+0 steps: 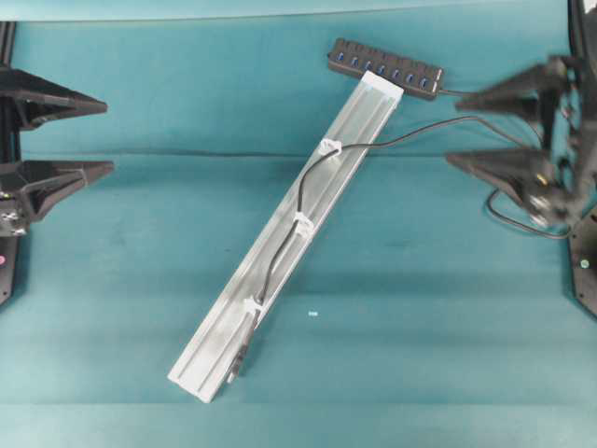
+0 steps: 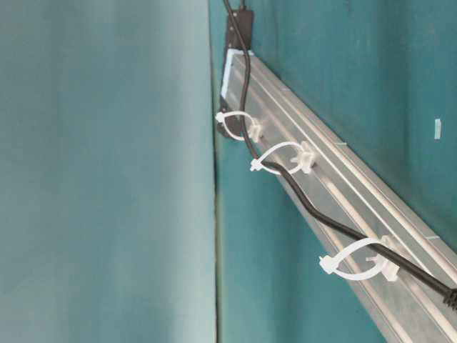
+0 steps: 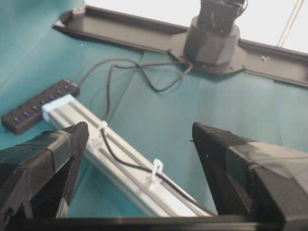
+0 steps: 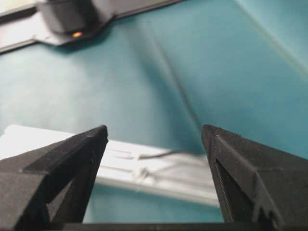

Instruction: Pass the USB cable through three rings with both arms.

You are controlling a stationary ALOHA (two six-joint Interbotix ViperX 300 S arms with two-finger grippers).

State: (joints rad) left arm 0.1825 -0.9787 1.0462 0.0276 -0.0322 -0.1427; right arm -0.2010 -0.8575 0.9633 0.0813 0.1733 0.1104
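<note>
Lying where: the USB cable (image 1: 280,238) runs down the long silver rail (image 1: 224,322) in the middle of the teal table (image 1: 140,280), seen from overhead.
Rings: the three rings (image 1: 302,222) are small white loops set along the rail, one near the top, one in the middle, one near the bottom.
Cable and rings: the black cord goes through all three loops; the table-level view shows it inside each one.
Plug tip: the small plug end (image 1: 237,362) lies past the lowest loop, near the bottom end of the rail.
Other end: the cord leaves the top loop and runs off to the right side, toward the right arm's base.
Hub: a black hub bar (image 1: 386,68) with blue ports sits just past the top end of the rail.
Left gripper (image 1: 103,138): at the left edge of the overhead view, jaws spread wide, nothing between them.
Left gripper and cable: well apart; the rail and cord lie far to its right.
Right gripper (image 1: 452,133): at the right edge, jaws spread wide, holding nothing.
Right gripper and cable: the cord passes on the table near the gap between its two tips, but I cannot tell if it touches them.
Left wrist view: the rail with cord and two loops shows between the two black fingers (image 3: 53,154).
Right wrist view: the rail is blurry between the fingers (image 4: 72,159).
</note>
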